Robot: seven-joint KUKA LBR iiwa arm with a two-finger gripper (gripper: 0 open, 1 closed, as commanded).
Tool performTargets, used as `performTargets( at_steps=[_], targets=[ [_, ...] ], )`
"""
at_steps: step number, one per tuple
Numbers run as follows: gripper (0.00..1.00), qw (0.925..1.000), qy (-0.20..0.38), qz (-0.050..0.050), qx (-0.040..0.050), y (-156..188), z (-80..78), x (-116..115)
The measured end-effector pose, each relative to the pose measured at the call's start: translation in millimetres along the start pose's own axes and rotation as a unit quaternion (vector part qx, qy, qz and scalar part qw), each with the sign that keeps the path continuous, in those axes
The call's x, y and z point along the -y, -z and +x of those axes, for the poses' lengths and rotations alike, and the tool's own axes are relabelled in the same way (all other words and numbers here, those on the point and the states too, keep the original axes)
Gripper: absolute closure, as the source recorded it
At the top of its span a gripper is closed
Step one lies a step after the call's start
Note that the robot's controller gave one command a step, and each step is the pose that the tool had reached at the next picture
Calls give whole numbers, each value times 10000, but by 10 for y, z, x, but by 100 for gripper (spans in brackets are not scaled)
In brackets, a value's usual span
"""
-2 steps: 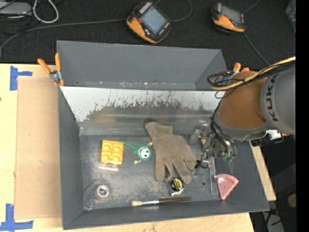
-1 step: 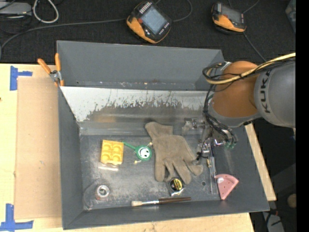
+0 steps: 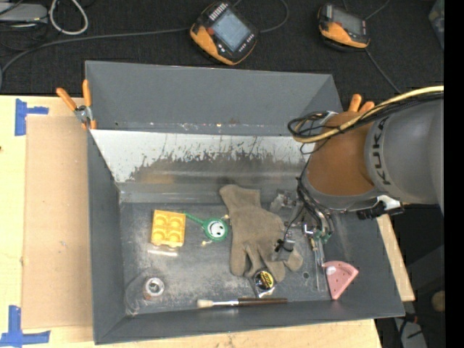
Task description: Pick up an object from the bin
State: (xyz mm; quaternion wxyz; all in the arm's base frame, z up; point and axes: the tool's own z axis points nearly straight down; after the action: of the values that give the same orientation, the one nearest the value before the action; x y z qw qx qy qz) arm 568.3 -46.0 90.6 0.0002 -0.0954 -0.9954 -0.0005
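While low in the bin (image 3: 210, 100), the tool (image 3: 288, 243) sits at the tan glove's (image 3: 243, 223) right edge.
Tool state: cannot tell. Pink wedge (image 3: 339, 278) lies near, to the right.

You've got 1 yellow brick (image 3: 167, 229) at left, with a green smiley disc (image 3: 215, 229) just right of it. Small round metal cap (image 3: 152, 288) front-left, thin brush (image 3: 239, 303) along the front, pink wedge (image 3: 340, 277) front-right. 2 units lie outside, behind: orange-black handheld (image 3: 223, 32) and second handheld (image 3: 342, 25).
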Motion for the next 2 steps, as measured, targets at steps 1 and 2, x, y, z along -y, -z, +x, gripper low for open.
performTargets(
  at_steps=[1,2],
  targets=[
    [100,9860,1670,-1,38,224,-273,62],
    [100,9859,1676,1,38,224,-272,60]
  ],
)
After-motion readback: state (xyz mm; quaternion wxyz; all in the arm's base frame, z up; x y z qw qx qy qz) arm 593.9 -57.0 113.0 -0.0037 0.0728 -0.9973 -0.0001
